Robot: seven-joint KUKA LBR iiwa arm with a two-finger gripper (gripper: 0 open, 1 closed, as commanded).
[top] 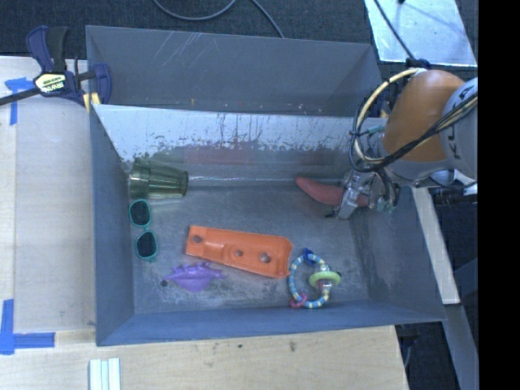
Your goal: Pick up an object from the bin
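Pincer (352, 205) low at the right of the bin (244, 71) — just beside a reddish curved piece (318, 189).

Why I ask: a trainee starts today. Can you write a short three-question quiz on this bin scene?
1. Multiple choice: which thing lies nearest the gripper? A teal sunglasses; B reddish-pink piece; C purple toy.
2. True or false: the green cup lies on its side in the left back corner.
3. Fill in: the bead-ring toy lies just right of the ______ flat piece with holes.

Key: 1 B; 2 true; 3 orange flat piece.
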